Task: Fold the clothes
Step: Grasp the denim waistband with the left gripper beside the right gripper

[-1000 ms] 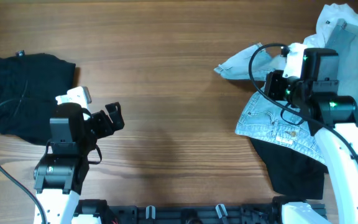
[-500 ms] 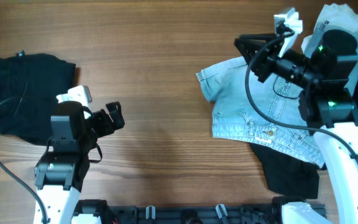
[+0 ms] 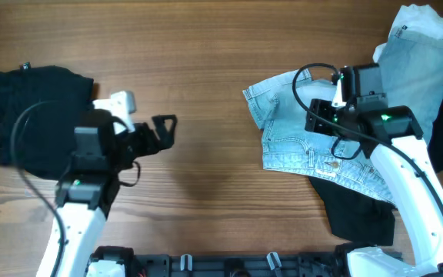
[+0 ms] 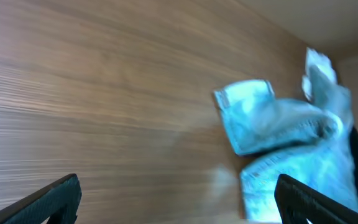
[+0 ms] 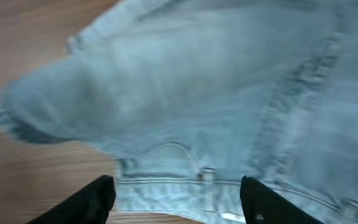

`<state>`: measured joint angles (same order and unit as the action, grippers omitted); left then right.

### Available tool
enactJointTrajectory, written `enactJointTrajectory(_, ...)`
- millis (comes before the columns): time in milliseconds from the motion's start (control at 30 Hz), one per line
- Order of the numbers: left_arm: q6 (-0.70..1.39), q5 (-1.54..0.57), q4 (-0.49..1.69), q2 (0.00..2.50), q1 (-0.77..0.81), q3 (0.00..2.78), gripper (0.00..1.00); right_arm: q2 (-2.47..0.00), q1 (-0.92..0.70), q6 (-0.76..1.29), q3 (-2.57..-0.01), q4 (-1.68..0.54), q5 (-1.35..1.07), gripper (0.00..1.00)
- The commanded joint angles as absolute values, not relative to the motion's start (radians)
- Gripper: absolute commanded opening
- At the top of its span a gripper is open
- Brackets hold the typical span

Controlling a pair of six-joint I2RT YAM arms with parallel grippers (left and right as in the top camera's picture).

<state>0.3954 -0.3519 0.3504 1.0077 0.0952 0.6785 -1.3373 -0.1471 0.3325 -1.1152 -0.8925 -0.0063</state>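
Note:
Light blue denim shorts (image 3: 287, 135) lie partly spread on the wooden table right of centre. They also appear in the right wrist view (image 5: 197, 93) and blurred in the left wrist view (image 4: 272, 124). My right gripper (image 3: 316, 117) hovers over the shorts with its jaws apart and nothing between them (image 5: 179, 202). My left gripper (image 3: 165, 128) is open over bare wood left of the shorts (image 4: 179, 202). A folded black garment (image 3: 29, 115) lies at the far left.
Another black garment (image 3: 360, 211) lies under the denim at the lower right. A pile of pale grey and white clothes (image 3: 418, 46) sits at the back right corner. The table's front edge carries a black rail (image 3: 229, 265).
My right gripper dragged the denim shorts leftward out of the pile, then opened and let them drop. My left arm has swung right toward the centre, still open.

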Motion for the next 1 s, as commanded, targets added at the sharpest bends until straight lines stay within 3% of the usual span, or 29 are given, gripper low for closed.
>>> enactJointTrajectory(0, 0.444, -0.400, 0.300, 1.134, 0.249, 0.692, 1.00, -1.339, -0.144, 0.412, -1.121, -0.919, 0.109, 0.71)
enactJointTrajectory(67, 0.514, -0.401, 0.215, 1.254, 0.378, 0.692, 1.00, -1.339, -0.132, 0.473, -1.121, -0.932, 0.135, 0.78)
enactJointTrajectory(233, 0.585, -0.400, -0.064, 1.518, 0.622, 0.692, 1.00, -1.337, -0.097, 0.367, -1.121, -0.946, 0.075, 0.79)
enactJointTrajectory(433, 0.586, -0.384, -0.323, 1.734, 0.768, 0.692, 0.96, -1.337, -0.097, 0.370, -1.121, -0.954, 0.074, 0.80)
enactJointTrajectory(533, 0.725, -0.385, -0.379, 1.818, 0.792, 0.692, 0.93, -1.337, -0.097, 0.370, -1.121, -0.960, 0.075, 0.80)
enactJointTrajectory(667, 0.882, -0.382, -0.448, 1.841, 0.822, 0.692, 0.71, -1.327, -0.088, 0.370, -1.122, -0.962, 0.078, 0.80)
enactJointTrajectory(733, 0.961, -0.305, -0.461, 1.841, 0.838, 0.692, 0.48, -1.303, -0.059, 0.370, -1.122, -0.967, 0.078, 0.80)
enactJointTrajectory(967, 0.981, -0.226, -0.464, 1.842, 0.839, 0.692, 0.04, -1.227, 0.015, 0.366, -1.122, -0.987, 0.078, 0.79)
